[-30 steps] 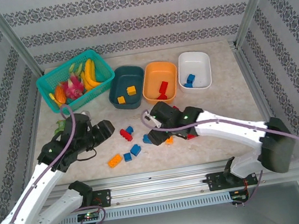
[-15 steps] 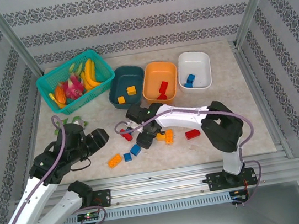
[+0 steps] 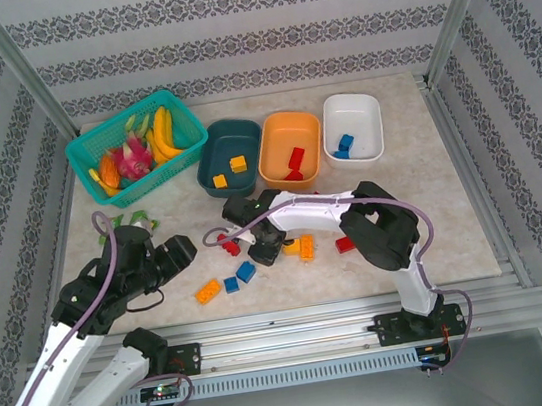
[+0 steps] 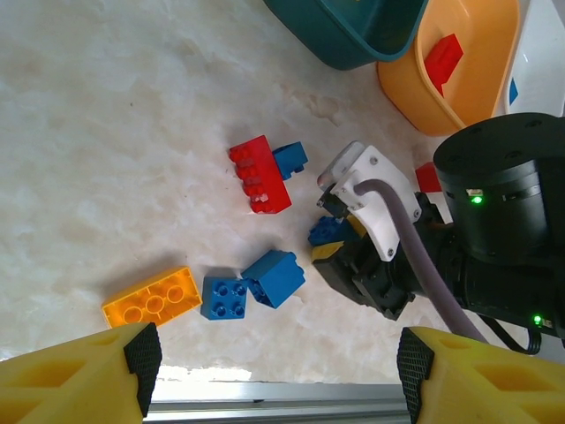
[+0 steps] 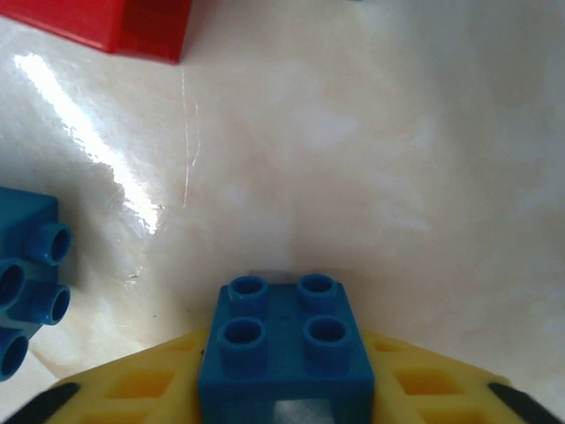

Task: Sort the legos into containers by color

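My right gripper [image 3: 263, 249] is down on the table in the middle of the loose legos, shut on a small blue four-stud lego [image 5: 287, 353] between its yellow fingers [image 5: 132, 389]. My left gripper [image 3: 172, 252] hovers open to the left, with nothing between its pads [image 4: 79, 375]. Below it lie an orange lego [image 4: 152, 298], two blue ones [image 4: 223, 298] [image 4: 274, 276] and a red one [image 4: 259, 174]. At the back stand the teal container [image 3: 207, 161], the orange container [image 3: 268, 148] and the white container [image 3: 372, 128], each holding a few legos.
A teal mesh basket [image 3: 92, 147] of toy fruit sits at the back left, with green wrapped pieces [image 3: 137, 220] in front of it. An orange-yellow lego [image 3: 305, 248] and a red one [image 3: 344, 244] lie under the right arm. A metal rail [image 3: 288, 324] runs along the near edge.
The right arm came down into the pile and its gripper closed on the blue lego. The left arm drew back a little to the left, still open.
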Motion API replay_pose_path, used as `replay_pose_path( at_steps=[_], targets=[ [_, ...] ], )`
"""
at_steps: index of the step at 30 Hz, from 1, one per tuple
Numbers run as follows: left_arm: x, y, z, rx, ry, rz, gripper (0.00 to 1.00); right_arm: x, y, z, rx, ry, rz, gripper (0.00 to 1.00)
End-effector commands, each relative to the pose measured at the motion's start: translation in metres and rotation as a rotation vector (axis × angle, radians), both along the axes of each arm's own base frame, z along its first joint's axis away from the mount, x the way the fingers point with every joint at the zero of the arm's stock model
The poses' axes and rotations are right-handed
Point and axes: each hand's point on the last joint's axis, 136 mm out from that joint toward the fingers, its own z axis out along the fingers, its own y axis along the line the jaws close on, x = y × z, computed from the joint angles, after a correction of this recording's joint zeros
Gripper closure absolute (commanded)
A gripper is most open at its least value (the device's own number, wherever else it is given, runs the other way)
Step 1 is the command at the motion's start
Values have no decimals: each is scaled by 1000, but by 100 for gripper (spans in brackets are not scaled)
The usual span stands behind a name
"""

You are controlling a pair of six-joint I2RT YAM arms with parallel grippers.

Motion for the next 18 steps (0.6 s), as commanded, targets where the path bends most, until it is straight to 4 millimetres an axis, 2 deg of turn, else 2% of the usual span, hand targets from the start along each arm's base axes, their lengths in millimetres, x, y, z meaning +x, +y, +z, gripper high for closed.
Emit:
replay_pose_path(
  at_steps=[1,4,6,10,12,14,18],
  targets=[
    [6,-6,5,-28,-16,2,27,6,1,10,3,-26,-3,69],
    [12,-12,8,-44,-26,-14,27,12,3,29,40,-57,-18,73],
    [18,-18,12,-54,-32,-29,27,23,-2,51,69,-92,-53,74],
    [41,-39,26,-76,-45,-77,27,57,-32,105,154,-182,-198,76],
    [61,-57,38,-85,-70,-116,27,83,-61,131,202,-233,-319,76],
    [80,-76,48,-82,-89,-162,27,107,-95,148,235,-268,-449,76],
    [117,-117,61,-78,-123,-249,27,152,-176,158,255,-304,-749,76]
  ],
)
